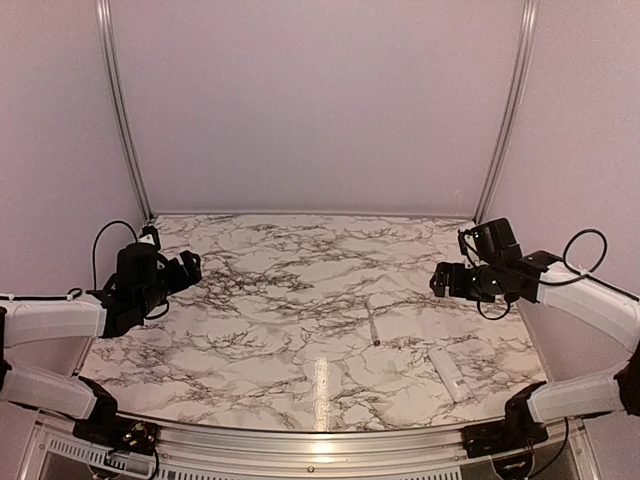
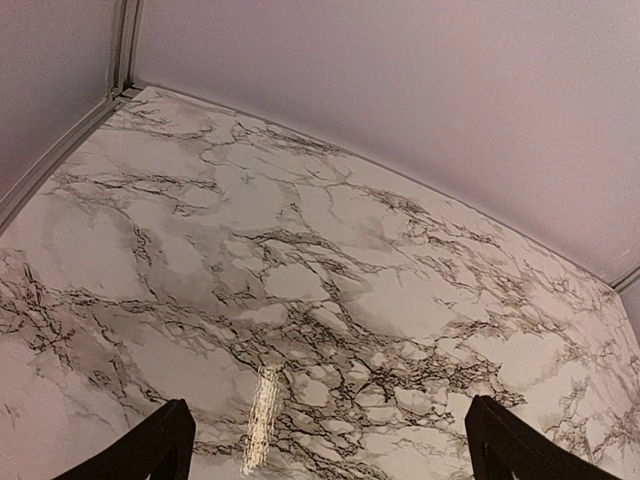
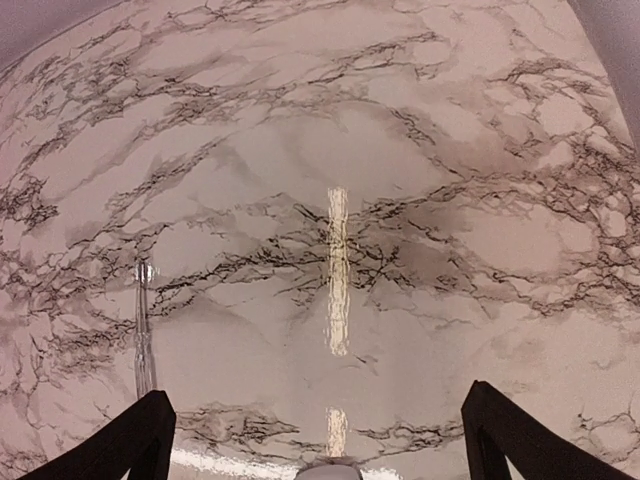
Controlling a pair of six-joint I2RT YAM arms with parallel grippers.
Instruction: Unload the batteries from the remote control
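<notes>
Lower right in the top view, nearest the arm bases, the small slim white plastic remote control (image 1: 448, 372) lies flat. No batteries show, and I cannot tell which face is up. Just up-left of it lies a thin grey pen-like stick (image 1: 372, 325). Farther back, the right gripper (image 1: 440, 280) and left gripper (image 1: 192, 266) hover with fingers spread, empty. The right one is best lowered squarely across the remote's narrow width.
</notes>
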